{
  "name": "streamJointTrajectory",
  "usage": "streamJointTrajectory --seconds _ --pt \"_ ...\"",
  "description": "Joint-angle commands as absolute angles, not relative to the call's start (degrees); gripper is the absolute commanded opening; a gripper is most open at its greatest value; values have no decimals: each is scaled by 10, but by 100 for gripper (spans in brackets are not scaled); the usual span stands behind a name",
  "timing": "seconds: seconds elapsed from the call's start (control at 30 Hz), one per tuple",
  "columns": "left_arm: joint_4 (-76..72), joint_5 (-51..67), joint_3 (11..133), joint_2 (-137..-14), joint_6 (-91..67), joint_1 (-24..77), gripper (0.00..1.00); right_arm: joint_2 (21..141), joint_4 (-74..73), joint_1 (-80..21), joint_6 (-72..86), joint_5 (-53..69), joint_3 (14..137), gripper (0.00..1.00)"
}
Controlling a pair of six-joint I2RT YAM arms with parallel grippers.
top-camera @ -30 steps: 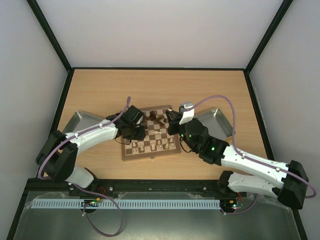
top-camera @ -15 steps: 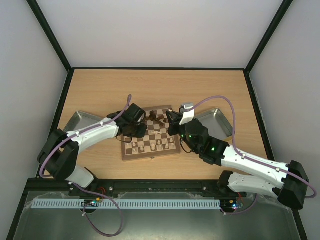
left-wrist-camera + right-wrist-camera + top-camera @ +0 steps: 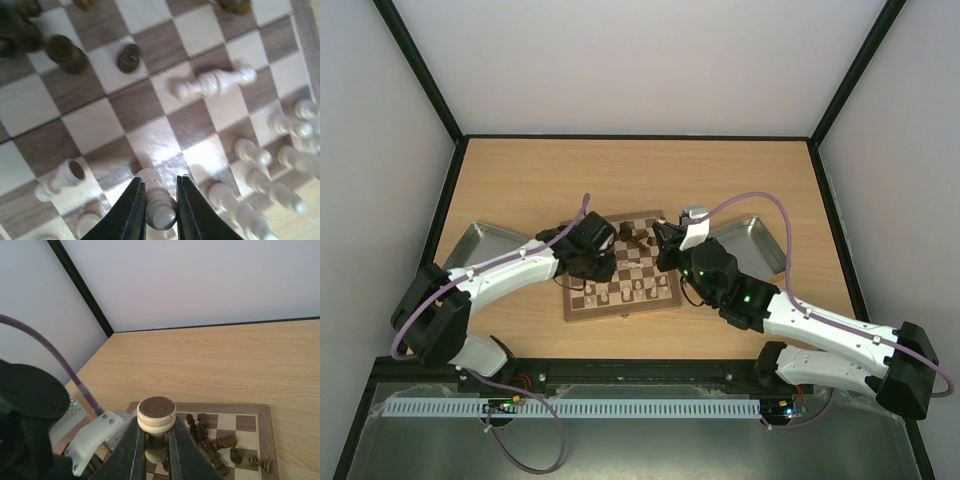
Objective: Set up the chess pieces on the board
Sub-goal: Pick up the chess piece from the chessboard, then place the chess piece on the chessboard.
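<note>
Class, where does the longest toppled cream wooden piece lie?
Left wrist view, upper right: the cream piece lies flat on the checkered wooden board, right of a round dark-brown piece.

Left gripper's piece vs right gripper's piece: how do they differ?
The left gripper has the left piece down at the board, among other cream pieces; the right gripper holds the right piece up, clear of it. The right piece shows its round dark base to the wrist camera; the left piece shows none. Shared: both cream, each pinched between closed fingers.
</note>
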State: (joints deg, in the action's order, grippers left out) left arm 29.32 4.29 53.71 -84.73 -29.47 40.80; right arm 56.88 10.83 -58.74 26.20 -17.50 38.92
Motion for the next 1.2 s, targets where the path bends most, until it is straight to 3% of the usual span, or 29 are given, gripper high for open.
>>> streamJointTrajectory --seconds 0.0,1.17 --pt "337 54 555 -817 -280 441 16 558 108 -590 265 -185 385 2" --pt "337 67 529 -848 -290 495 18 569 120 -590 271 -176 377 2"
